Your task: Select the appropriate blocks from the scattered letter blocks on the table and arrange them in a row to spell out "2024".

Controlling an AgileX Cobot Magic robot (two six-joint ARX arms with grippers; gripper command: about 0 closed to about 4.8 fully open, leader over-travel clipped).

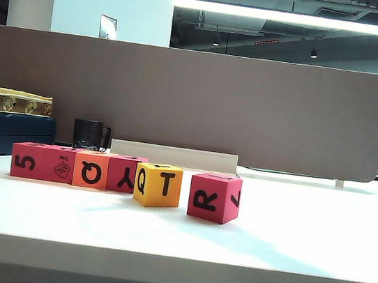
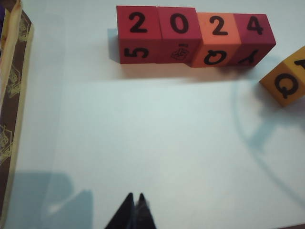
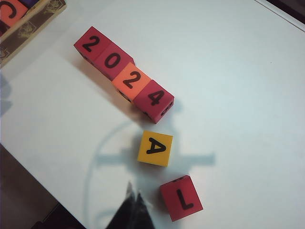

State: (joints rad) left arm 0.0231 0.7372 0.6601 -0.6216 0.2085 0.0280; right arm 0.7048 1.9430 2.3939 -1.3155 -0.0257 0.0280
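Very little of the robot itself shows. In the left wrist view the left pincer [image 2: 134,210] appears only as two slim black fingers, each tapering to a narrow point, their surfaces dark and matte with a faint pale sheen along one edge (no screws, cables or markings can be made out). In the right wrist view the right pincer [image 3: 133,207] looks the same: two thin black wedge-shaped fingers, pointed at the tips and broadening toward the base, slightly blurred. The exterior view shows no part of either arm.
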